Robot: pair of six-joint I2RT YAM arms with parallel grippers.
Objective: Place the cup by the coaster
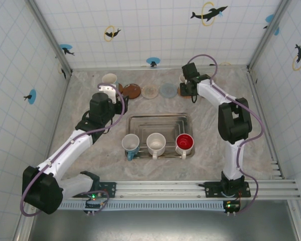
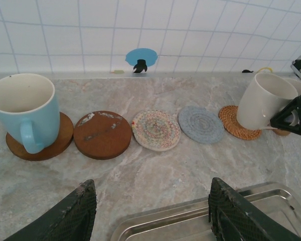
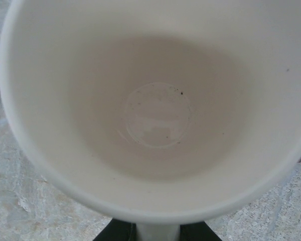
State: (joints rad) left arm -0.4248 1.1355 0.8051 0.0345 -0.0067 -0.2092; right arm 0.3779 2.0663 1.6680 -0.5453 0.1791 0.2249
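The right claw (image 2: 290, 119) is closed on the white cup (image 2: 265, 103), pinching it at the handle side of the rim. In the right wrist view the dark fingers (image 3: 119, 233) sit either side of the handle at 6 o'clock, and the pale inside of the cup faces the camera. The cup is tilted, with its mouth leaning toward 3 o'clock in the left wrist view. Its base is at the 3 o'clock edge of the wicker coaster (image 2: 231, 122); I cannot tell whether it touches the coaster or the bench (image 2: 155, 173).

The left claw (image 2: 153, 211) is open about halfway and has hold of nothing. Its two fingers (image 2: 70, 216) hang above the bench and the far rim of the metal tray (image 2: 190, 218).

Six coasters run in a row along the back of the bench, at 12 o'clock from the tray in the top view. From 9 o'clock to 3 o'clock they are a dark wooden coaster (image 2: 60, 138), a brown cork coaster (image 2: 102, 134), a woven multicolour coaster (image 2: 156, 130), a blue-grey coaster (image 2: 200, 124), the wicker one and a partly hidden brown one. A blue cup (image 2: 25, 108) stands upright on the wooden coaster, handle toward 6 o'clock.

At the tray's 6 o'clock edge three more cups stand side by side: a blue-and-white cup (image 1: 131, 144), a plain white mug (image 1: 156, 143) and a red cup (image 1: 184, 143).
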